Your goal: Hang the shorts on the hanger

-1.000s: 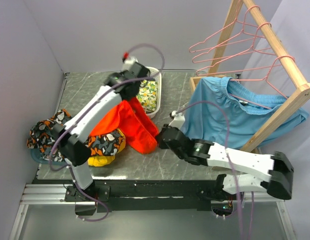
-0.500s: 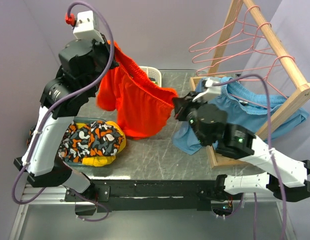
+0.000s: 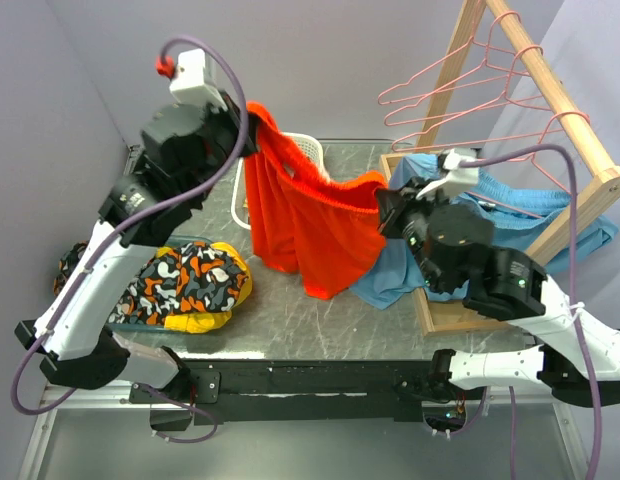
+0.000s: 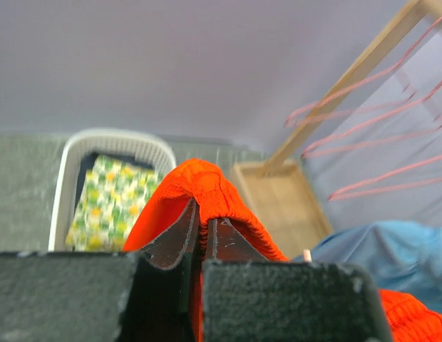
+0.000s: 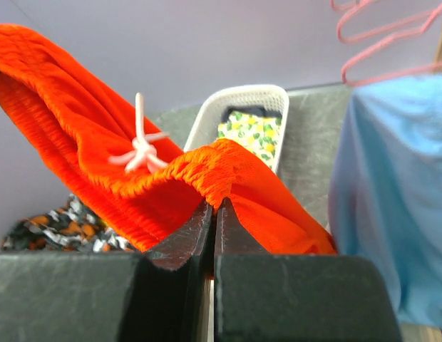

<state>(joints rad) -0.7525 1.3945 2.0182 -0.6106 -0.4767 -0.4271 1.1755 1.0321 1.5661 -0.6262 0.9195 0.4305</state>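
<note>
- The left gripper (image 4: 200, 226) is clamped on the gathered waistband of the red-orange shorts (image 3: 310, 225). Its jaws are pressed together, with the fabric bunched over their tips.
- The right gripper (image 5: 212, 211) pinches the same waistband further along, jaws closed on the elastic edge. The thin white drawstring (image 5: 139, 148) hangs knotted just to the left of it in the right wrist view.
- Between the two grippers the waistband sags in a shallow arc, and the shorts hang legs down over the grey table (image 3: 290, 320).
- Behind the shorts sits a white basket (image 4: 114, 135) with a yellow-green patterned cloth (image 4: 110, 192) inside.
- Just beside the right gripper, light blue shorts (image 3: 510, 205) hang at the wooden rack (image 3: 550, 80); several pink wire hangers (image 3: 460, 75) sit on its upper rail.
- Low on the left of the table lies an orange-black-white patterned cloth (image 3: 185, 280) on top of something yellow, well apart from the red-orange shorts.
</note>
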